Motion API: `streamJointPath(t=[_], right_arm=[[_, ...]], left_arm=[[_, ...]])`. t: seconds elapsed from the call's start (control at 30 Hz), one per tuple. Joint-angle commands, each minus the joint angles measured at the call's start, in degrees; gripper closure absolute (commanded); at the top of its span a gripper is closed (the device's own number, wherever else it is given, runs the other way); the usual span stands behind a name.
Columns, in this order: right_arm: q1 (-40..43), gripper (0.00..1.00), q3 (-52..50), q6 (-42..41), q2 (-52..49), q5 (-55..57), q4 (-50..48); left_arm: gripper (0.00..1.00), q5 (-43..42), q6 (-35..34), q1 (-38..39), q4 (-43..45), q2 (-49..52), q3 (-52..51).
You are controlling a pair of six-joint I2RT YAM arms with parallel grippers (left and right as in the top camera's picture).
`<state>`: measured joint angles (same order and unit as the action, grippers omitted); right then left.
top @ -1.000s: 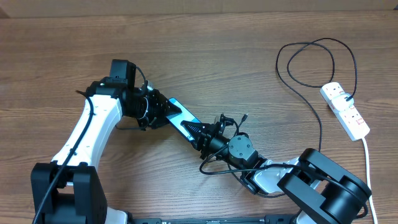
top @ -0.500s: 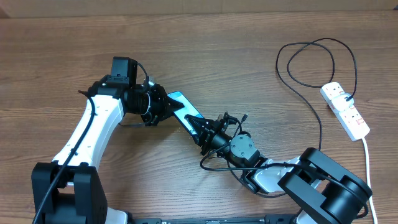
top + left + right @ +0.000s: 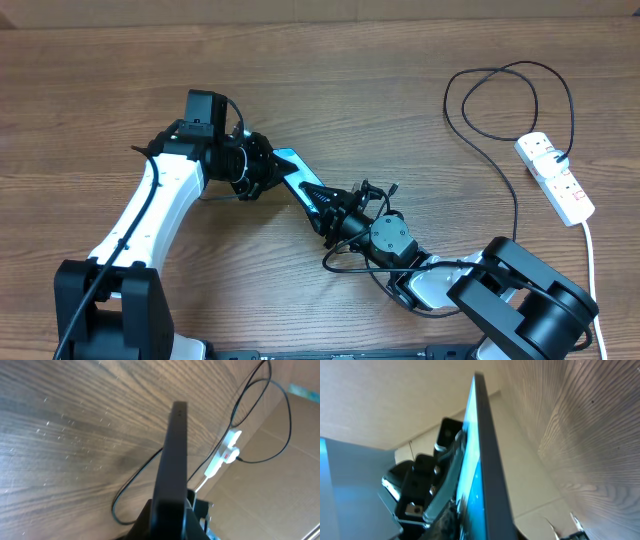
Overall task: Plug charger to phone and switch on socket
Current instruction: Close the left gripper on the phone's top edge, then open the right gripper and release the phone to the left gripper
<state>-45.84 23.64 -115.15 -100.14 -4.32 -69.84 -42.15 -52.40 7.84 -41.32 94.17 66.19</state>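
The phone (image 3: 292, 172) is up off the wooden table (image 3: 380, 80), left of centre. It is held with its screen facing up, so both wrist views catch it edge-on, with the blue screen showing only in the right wrist view (image 3: 474, 477). The left gripper (image 3: 268, 172) is clamped on its far end, and the right gripper (image 3: 322, 203) sits at the near end. Whether those right jaws grip the phone or merely flank it I cannot tell. The charger (image 3: 517, 215) runs as a thin black cable from the socket (image 3: 556, 177) at the right edge and down under the right arm, and its plug tip is too hard to pick out. This looks like the step of handing the phone from the right gripper to the left, with nothing yet connected. Next, the right gripper probably needs to let go, take the cable's free end and line it up squarely with the phone's port while the left holds firm. The socket's switch comes after that.
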Motion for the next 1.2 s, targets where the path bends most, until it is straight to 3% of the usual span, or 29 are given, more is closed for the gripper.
streamJointPath(t=[0.0,0.13,0.37,0.53,0.63,0.73,0.8,1.0,1.17], right_arm=[[-1.4,0.78,0.9,2.4,-0.1,-5.2,-0.4],[-1.4,0.72,0.9,2.4,-0.1,-5.2,-0.4],[-1.4,0.43,0.9,2.5,-0.1,-6.8,2.5],[-1.3,0.20,0.9,4.5,-0.1,-6.9,12.6],[-0.9,0.14,0.9,13.4,-0.1,-6.6,18.4],[0.0,0.00,0.9,34.1,-0.1,-7.0,18.2],[0.6,0.00,0.9,40.7,0.1,-7.4,17.7],[3.6,0.01,0.9,45.0,2.3,-9.4,20.4],[8.0,0.00,0.9,48.0,8.7,-9.3,34.3]], left_arm=[[0.96,1.7,-2.8,0.3,3.5,-0.5,0.2],[0.96,2.4,1.5,0.3,7.5,-0.5,0.2],[0.96,7.4,14.9,0.2,9.1,-0.5,0.2],[0.96,7.7,22.8,-0.7,6.4,-0.5,0.2],[0.96,8.3,24.8,-2.1,3.0,-0.5,0.2],[0.96,8.3,30.7,-3.5,-0.3,-0.5,0.2],[0.96,9.0,33.1,-4.1,-2.3,-0.5,0.2],[0.96,12.0,34.6,-4.4,-7.3,-0.5,0.2],[0.96,11.9,34.6,-4.4,-8.2,-0.5,0.2]])
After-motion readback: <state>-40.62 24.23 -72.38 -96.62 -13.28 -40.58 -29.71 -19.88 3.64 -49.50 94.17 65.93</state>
